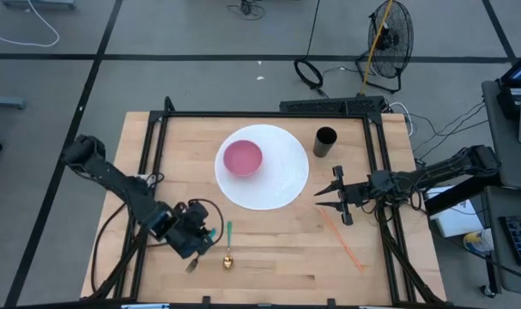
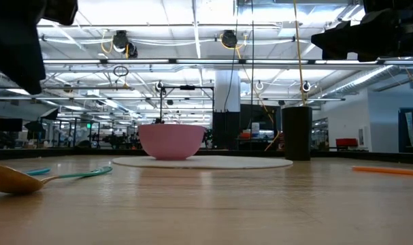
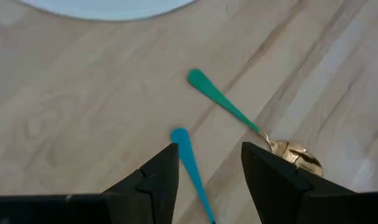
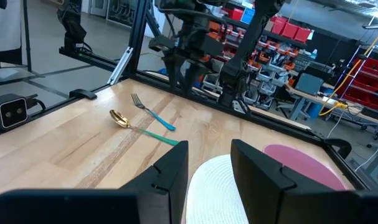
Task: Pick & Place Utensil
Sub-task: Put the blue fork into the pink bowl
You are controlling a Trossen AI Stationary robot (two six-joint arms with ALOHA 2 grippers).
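Wooden planks carry everything here, and the layout reads like a place setting half made: a white plate [image 1: 273, 176] sits mid-table [image 1: 269, 257] with a pink bowl [image 1: 242, 158] resting on its ten o'clock side, and a black cup [image 1: 325, 142] stands just off the plate at two o'clock. The utensils lie loose toward six o'clock, which I take as the pick-up zone. A spoon [image 1: 228, 249] with a green handle and gold bowl lies there, and touching nothing beside it is a fork [image 1: 202, 253] with a blue handle, partly under the left arm. An orange stick [image 1: 342, 236] (a straw, perhaps) lies apart at four o'clock from the plate.

The left tool [image 3: 207, 171] hangs low over the fork, fingers partly open with the blue handle running between them, not yet gripping it. That pose suggests it is lined up to close on the fork. The arm reaches in from the table's nine o'clock side, folded down steeply.

The right tool [image 1: 329, 196] waits near the plate's four o'clock edge, fingers parted and empty, its arm stretched level from three o'clock.
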